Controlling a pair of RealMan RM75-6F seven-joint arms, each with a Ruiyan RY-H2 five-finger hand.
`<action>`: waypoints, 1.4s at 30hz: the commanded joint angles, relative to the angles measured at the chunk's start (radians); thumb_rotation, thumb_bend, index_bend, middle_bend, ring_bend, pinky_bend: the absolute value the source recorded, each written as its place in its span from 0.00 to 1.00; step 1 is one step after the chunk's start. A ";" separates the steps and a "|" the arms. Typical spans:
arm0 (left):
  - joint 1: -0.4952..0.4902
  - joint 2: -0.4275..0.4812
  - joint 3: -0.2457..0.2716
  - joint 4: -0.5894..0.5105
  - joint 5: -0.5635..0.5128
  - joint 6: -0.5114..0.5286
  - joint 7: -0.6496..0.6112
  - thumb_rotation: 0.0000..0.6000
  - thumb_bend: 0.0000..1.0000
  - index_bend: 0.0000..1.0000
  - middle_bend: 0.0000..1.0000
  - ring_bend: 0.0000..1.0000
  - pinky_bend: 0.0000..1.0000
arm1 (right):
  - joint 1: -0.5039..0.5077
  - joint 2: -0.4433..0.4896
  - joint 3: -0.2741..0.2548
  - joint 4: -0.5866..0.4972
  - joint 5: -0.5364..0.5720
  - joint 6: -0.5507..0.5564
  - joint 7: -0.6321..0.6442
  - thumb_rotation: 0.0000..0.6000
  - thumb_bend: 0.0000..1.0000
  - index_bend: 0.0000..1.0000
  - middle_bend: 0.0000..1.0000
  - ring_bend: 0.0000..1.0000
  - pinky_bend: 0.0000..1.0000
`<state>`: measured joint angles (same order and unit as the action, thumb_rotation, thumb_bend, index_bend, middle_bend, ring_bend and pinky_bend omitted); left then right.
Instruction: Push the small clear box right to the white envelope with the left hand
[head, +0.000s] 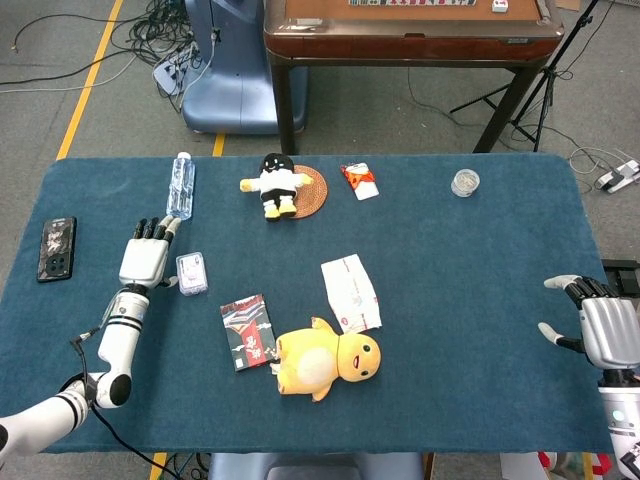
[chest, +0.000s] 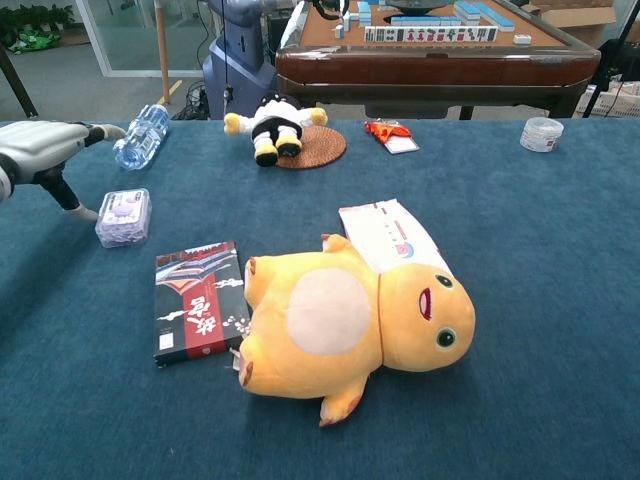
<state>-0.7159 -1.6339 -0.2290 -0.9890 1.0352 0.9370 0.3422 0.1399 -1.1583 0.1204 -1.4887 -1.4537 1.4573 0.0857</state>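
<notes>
1. The left robot hand (head: 146, 262) lies flat and low over the counter (head: 470, 300), fingers extended toward the far edge and holding nothing. It sits just to the left of the small clear box (head: 191, 273). In the chest view its thumb (chest: 66, 192) reaches down beside the box's left edge; touching or a hair apart, I cannot tell.

2. The box lies flat on the blue cloth, well left of the white envelope (head: 351, 292), which rests at an angle with its near corner tucked beside the yellow duck plush (head: 325, 361).

3. To push well, keep the hand's side square against the box's left face and low, so the box slides rather than tips or pivots away.

4. Drive rightward and slightly toward the near edge, since the envelope sits a little nearer the robot than the box.

5. The red-and-black booklet (head: 246, 330) lies near the line of travel; pass the box along its far side so it does not catch on that corner.

6. Slow down near the envelope; judging by its thinness, a hard arrival would shove it along.

7. The right robot hand (head: 600, 330) hangs at the counter's right edge, fingers loosely apart and empty.
</notes>
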 joint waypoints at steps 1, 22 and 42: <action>-0.006 -0.004 -0.005 0.003 0.003 0.001 0.002 1.00 0.00 0.00 0.00 0.00 0.00 | 0.000 -0.001 -0.001 0.001 -0.001 -0.001 0.000 1.00 0.00 0.37 0.37 0.29 0.40; -0.068 -0.052 -0.044 0.020 -0.018 -0.022 0.035 1.00 0.00 0.00 0.00 0.00 0.00 | -0.001 -0.010 -0.004 0.007 0.000 -0.007 0.002 1.00 0.00 0.37 0.37 0.29 0.40; -0.142 -0.087 -0.081 0.002 -0.050 -0.028 0.094 1.00 0.00 0.00 0.00 0.00 0.00 | -0.006 0.001 -0.003 0.007 0.000 -0.003 0.013 1.00 0.00 0.37 0.37 0.29 0.40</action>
<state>-0.8564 -1.7197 -0.3097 -0.9867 0.9858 0.9098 0.4355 0.1342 -1.1577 0.1176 -1.4817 -1.4534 1.4544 0.0988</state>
